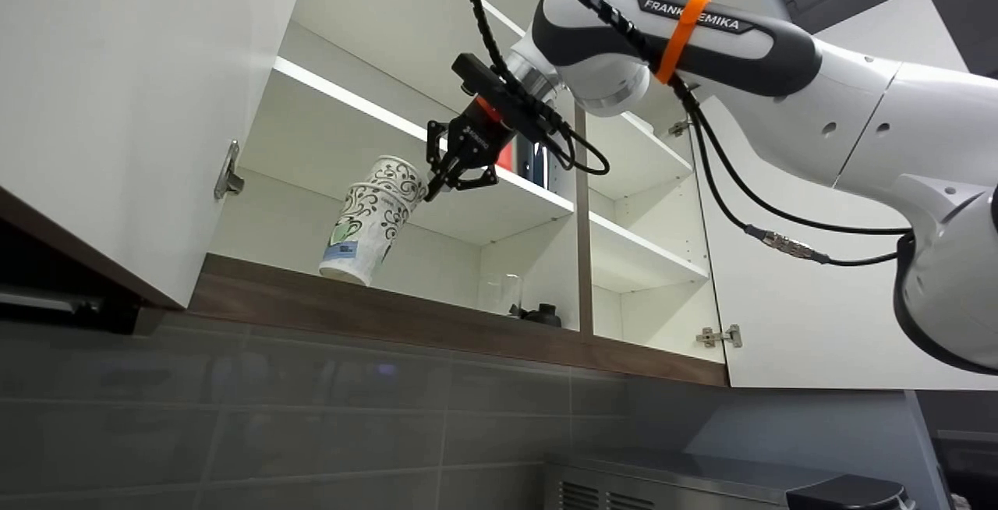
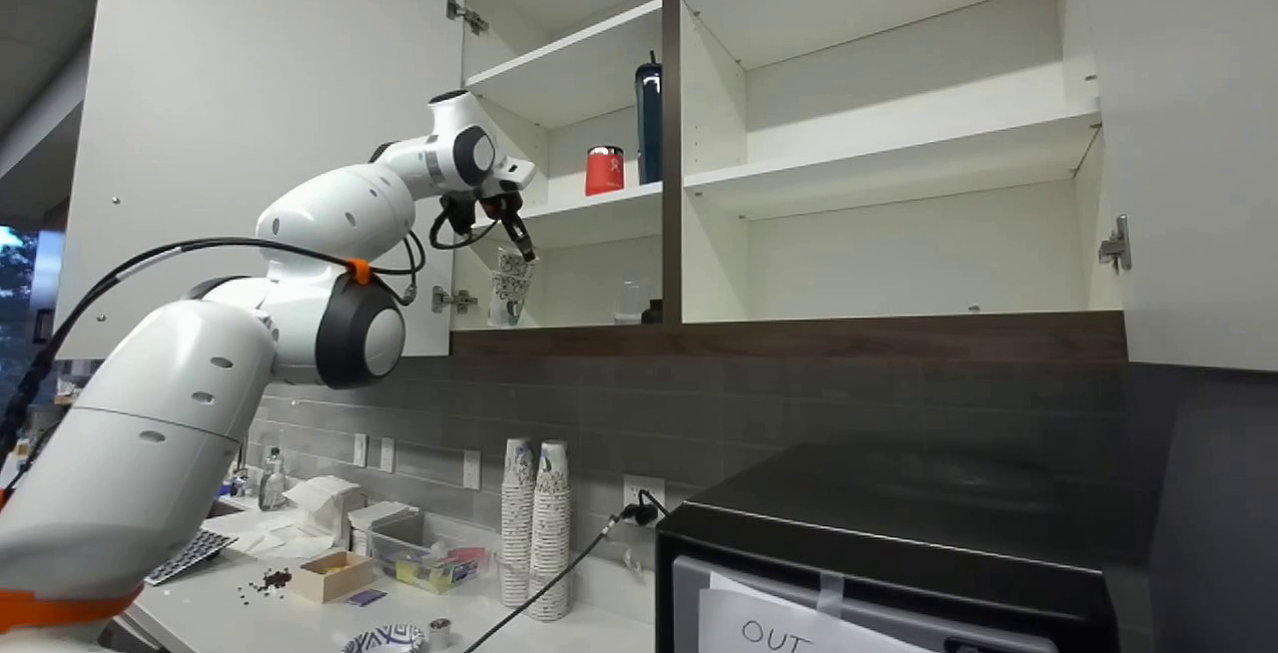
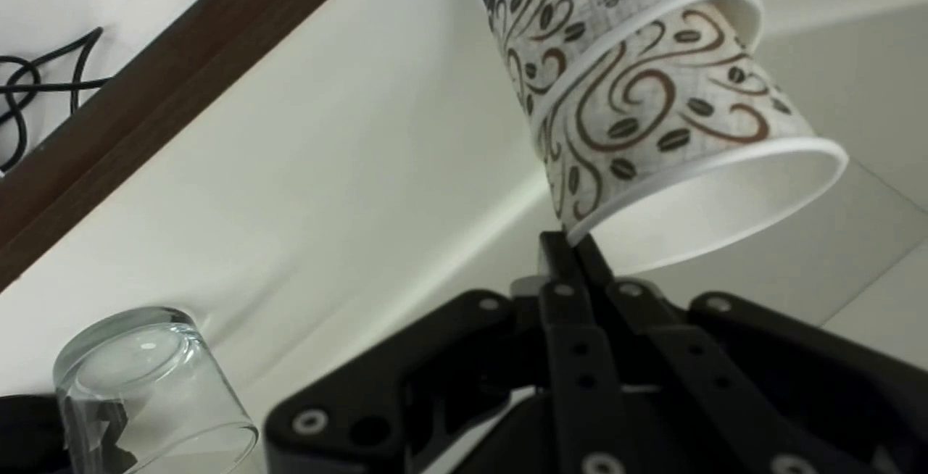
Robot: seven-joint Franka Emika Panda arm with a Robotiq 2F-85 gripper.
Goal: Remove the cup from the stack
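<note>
The stack is two white, dark-patterned tapered cups in the left cabinet bay in an exterior view. The upper cup (image 1: 398,176) sits partly inside the lower cup (image 1: 363,229), its rim well above the lower rim. The same upper cup (image 2: 514,263) and lower cup (image 2: 507,302) show in an exterior view. In the wrist view the upper cup (image 3: 652,108) has its open mouth toward me, with the lower cup (image 3: 573,3) behind it. My gripper (image 3: 573,240) is shut on the upper cup's rim, one finger inside, one outside. Whether the lower cup touches the cabinet floor is unclear.
A clear glass (image 3: 156,387) and a black object (image 1: 543,315) stand beside the cups. The middle shelf (image 1: 530,194) is above, with a red cup (image 2: 604,172) and dark bottle (image 2: 649,124). An open door (image 1: 140,104) and a wooden cabinet edge (image 1: 437,299) are close.
</note>
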